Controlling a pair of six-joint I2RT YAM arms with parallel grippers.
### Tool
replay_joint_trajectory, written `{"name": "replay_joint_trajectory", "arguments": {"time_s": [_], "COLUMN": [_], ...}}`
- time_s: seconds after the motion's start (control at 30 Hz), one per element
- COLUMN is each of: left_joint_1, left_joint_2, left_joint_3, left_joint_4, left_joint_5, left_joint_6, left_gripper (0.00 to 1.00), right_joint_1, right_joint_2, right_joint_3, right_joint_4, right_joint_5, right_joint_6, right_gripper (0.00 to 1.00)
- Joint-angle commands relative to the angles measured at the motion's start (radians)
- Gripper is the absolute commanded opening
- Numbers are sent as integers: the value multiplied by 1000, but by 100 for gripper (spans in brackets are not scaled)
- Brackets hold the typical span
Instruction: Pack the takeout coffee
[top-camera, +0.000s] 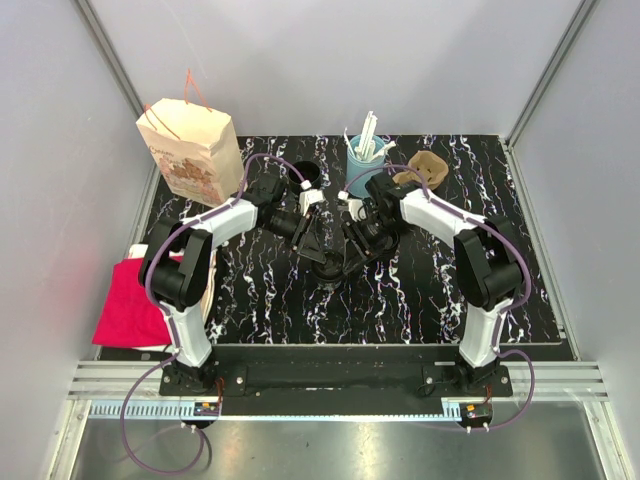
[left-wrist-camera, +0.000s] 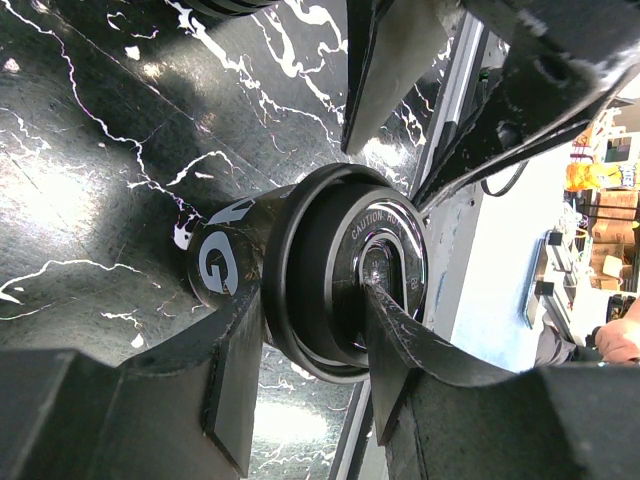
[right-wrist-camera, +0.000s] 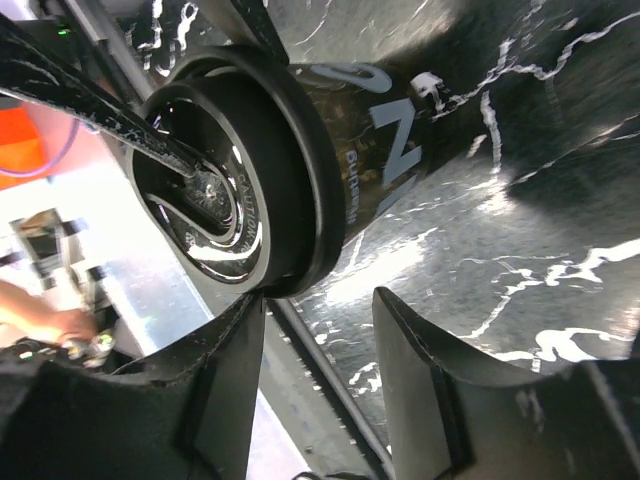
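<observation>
The takeout coffee (left-wrist-camera: 320, 270) is out in the middle of the black, white-veined worktop (top-camera: 250, 300), right where the two arms meet. The left end effector (left-wrist-camera: 312, 310) has hold of it at the top. One finger lies across the face of the lid (right-wrist-camera: 215, 215) and the other presses on the cup wall just under the lid's rim. From the wrist views the cup looks upright, with its lid facing up. I can't honestly tell whether its base is touching the surface.

The right end effector (right-wrist-camera: 320, 305) is open. Its two fingers stand apart, with the lid's rim just beside the tip of one and the other well clear of the cup, so nothing is clamped between them.

Toward the back left of the worktop a printed paper bag (top-camera: 190, 150) stands upright with its orange handles up. A lidless black cup (top-camera: 306, 175) sits behind the arms, and to its right is a light-blue cup of white straws (top-camera: 366, 155), with a brown cardboard piece (top-camera: 420, 170) beside that. A red cloth (top-camera: 130, 300) lies off the left edge of the worktop.
</observation>
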Motion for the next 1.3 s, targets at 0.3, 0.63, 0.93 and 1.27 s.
{"name": "replay_joint_trajectory", "arguments": {"time_s": [0.3, 0.63, 0.93, 1.27], "left_joint_1": [-25, -25, -23, -23], "left_joint_2": [54, 61, 69, 72], "left_joint_3": [-40, -39, -37, -36], "left_joint_4": [25, 25, 25, 25], "left_joint_5": [-255, -257, -254, -257], "left_joint_6": [77, 79, 79, 79], "left_gripper": [28, 28, 28, 27], "right_joint_1": [12, 87, 185, 253], "right_joint_2": [-151, -250, -230, -202], "right_joint_3": [52, 42, 22, -12], "right_joint_4": [114, 143, 179, 194], "right_joint_5": [170, 261, 351, 383], "right_joint_6": [-134, -258, -304, -327], "right_gripper": [55, 79, 89, 97]}}
